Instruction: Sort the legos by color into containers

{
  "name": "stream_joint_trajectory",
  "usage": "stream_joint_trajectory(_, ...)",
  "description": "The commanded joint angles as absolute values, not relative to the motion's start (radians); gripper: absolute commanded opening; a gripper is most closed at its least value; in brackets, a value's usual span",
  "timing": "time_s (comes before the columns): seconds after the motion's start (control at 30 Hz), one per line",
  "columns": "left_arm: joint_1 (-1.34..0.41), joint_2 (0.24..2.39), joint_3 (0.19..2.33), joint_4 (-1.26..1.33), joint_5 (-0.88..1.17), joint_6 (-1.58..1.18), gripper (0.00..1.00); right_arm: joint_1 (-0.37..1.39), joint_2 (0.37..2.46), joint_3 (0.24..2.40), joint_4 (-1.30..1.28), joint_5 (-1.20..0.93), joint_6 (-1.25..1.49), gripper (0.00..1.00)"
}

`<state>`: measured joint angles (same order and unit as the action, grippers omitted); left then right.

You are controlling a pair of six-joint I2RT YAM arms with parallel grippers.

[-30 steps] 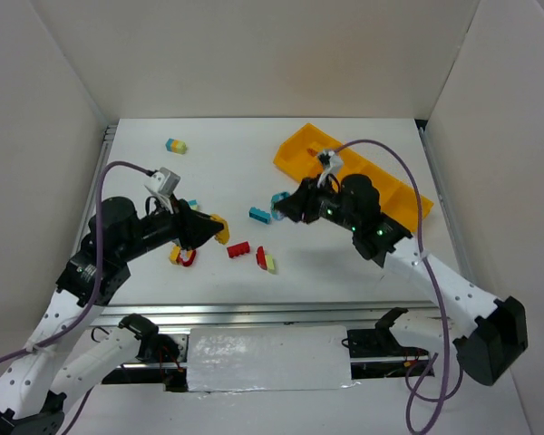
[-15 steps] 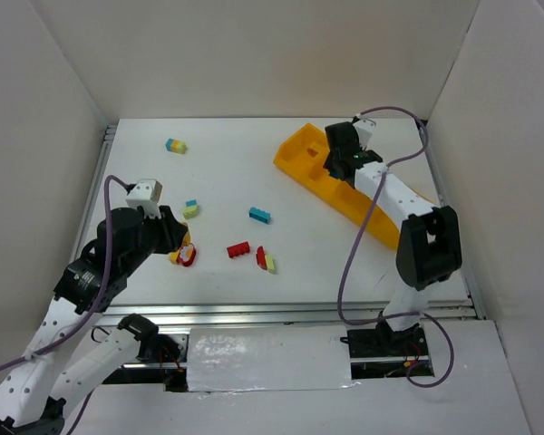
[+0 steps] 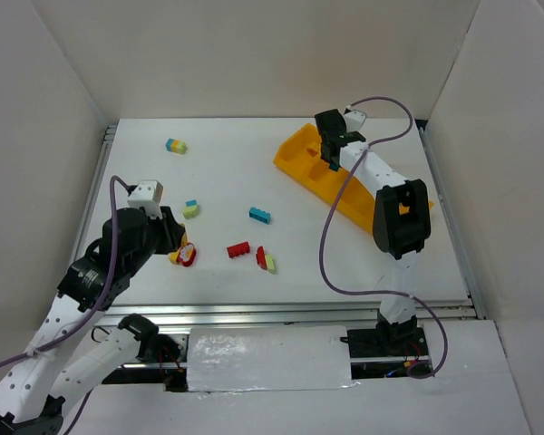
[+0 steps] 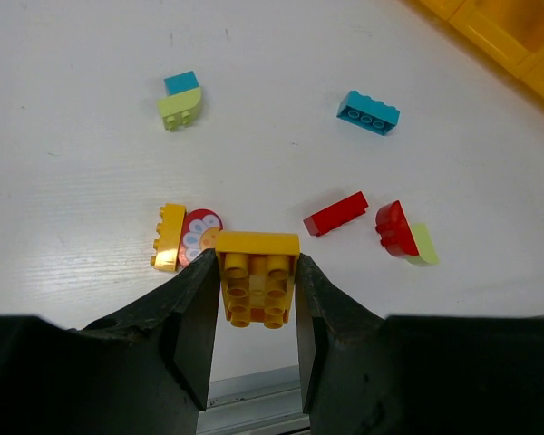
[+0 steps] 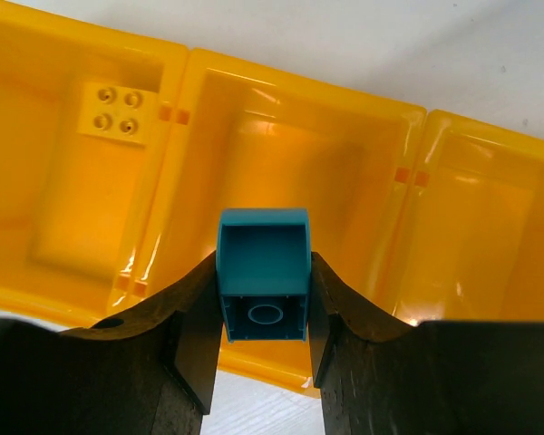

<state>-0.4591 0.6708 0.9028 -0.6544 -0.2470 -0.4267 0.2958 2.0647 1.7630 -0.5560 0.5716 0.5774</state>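
Left jaws: left gripper [image 4: 257,281] clamped on a yellow plastic brick [image 4: 257,243], above the near-left part of the table [image 4: 72,136].
Right jaws: right gripper [image 5: 265,290] clamped on a teal-blue plastic brick [image 5: 264,237], above one compartment of the long orange-yellow plastic tray [image 5: 290,136].
Tray: toward the table's far-right corner; pale yellow brick [image 5: 118,111] in the adjoining compartment.
Loose: red brick [image 4: 335,213], mid-table.

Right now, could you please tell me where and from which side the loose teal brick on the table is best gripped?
Take the loose teal brick across its two long sides, near mid-length, coming straight down from above. It lies alone on the white table with bare surface all around. Its long faces look parallel, one studded and the other hollow, so turn the jaws to match its slanted axis.
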Motion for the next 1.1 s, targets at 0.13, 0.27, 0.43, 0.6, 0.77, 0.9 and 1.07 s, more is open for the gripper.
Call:
stream_joint_trajectory(0.13,-0.474,0.676,0.904,-0.637,-0.273,-0.443,0.00,0.287,2.066,1.838,-0.615,0.604,0.592,0.84)
stream_joint_trajectory(0.27,-0.472,0.695,0.910,-0.626,-0.249,-0.433,0.00,0.287,1.965,1.818,-0.640,0.559,0.586,0.88)
stream_joint_trajectory(0.43,-0.472,0.722,0.939,-0.608,-0.138,-0.454,0.00,0.295,1.652,1.542,-0.465,0.146,0.404,0.88)
stream_joint_trajectory(0.6,-0.466,0.698,0.985,-0.503,0.128,-0.535,0.00,0.374,1.352,1.062,-0.105,-0.408,0.385,1.00)
stream_joint_trajectory(0.77,-0.465,0.716,0.962,-0.293,0.492,-0.600,0.00,0.544,1.146,0.852,0.122,-0.604,0.429,1.00)
stream_joint_trajectory(0.9,-0.466,0.732,0.905,-0.053,0.702,-0.721,0.00,0.652,0.981,0.733,0.340,-0.666,0.573,1.00)
stream_joint_trajectory(1.07,-0.469,0.739,0.824,0.165,0.779,-0.880,0.00,0.747,0.896,0.620,0.606,-0.690,0.672,1.00)
